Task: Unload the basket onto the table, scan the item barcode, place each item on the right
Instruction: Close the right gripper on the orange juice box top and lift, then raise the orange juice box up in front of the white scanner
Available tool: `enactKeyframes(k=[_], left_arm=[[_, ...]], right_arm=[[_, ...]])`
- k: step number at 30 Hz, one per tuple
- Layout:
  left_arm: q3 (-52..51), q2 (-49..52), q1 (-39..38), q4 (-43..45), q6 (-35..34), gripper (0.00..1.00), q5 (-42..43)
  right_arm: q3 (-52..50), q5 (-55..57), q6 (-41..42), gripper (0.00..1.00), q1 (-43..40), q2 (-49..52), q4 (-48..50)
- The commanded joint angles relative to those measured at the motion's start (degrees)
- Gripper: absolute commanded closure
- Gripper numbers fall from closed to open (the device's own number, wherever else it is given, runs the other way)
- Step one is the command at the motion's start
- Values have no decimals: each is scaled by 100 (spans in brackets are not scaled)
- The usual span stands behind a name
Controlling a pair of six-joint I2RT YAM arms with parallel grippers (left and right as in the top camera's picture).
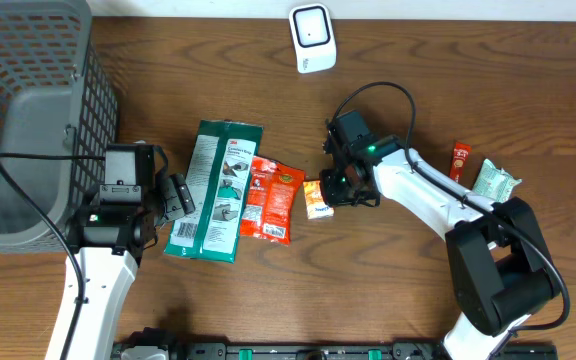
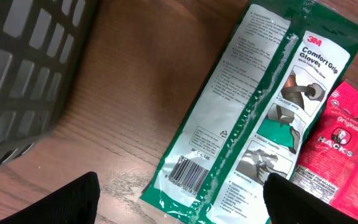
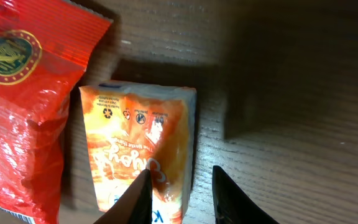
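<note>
Clutter in the overhead view: one white scanner point(image 1: 312, 38) sat top centre and one grey basket point(image 1: 28, 110) upper left. One green glove pack point(image 1: 213, 190) lay left of centre, with one red snack bag point(image 1: 256, 195) point(image 1: 280, 205) just right of it. There was one small orange packet point(image 1: 317, 200) at centre, plus one red sachet point(image 1: 459, 158) and one green-white packet point(image 1: 494, 180) far right. The right gripper point(image 1: 336, 192) hung over the orange packet.

Left wrist view: the left gripper point(image 2: 180, 180) gaped wide with nothing in it, above the pack's barcode point(image 2: 188, 173).

Right wrist view: the fingers point(image 3: 138, 199) stood narrowly apart. One was over the packet's right edge, the other over bare wood, and they weren't clamped that I could see.
</note>
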Motion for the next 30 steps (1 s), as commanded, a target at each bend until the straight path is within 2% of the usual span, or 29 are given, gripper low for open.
enactKeyframes(k=[1,11,13,16,18,24,30], left_arm=[[83,2,17,0,-11,15,35],[83,2,17,0,-11,15,35],[83,2,17,0,-11,15,35],[83,2,17,0,-13,15,33],[83,2,17,0,-11,15,35],[83,2,17,0,-11,15,35],[83,2,17,2,-13,15,35]], right_arm=[[-81,-282,116,73,-39,184,79],[-361,-433,271,72,-42,232,505],[-503,-459,289,79,-39,232,732],[-542,-455,175,96,-44,229,809],[-518,-457,-20,99,-83,122,780],[-258,-140,-446,99,-284,-1027,254],[422,1467,-420,99,-308,-1991,-1067]])
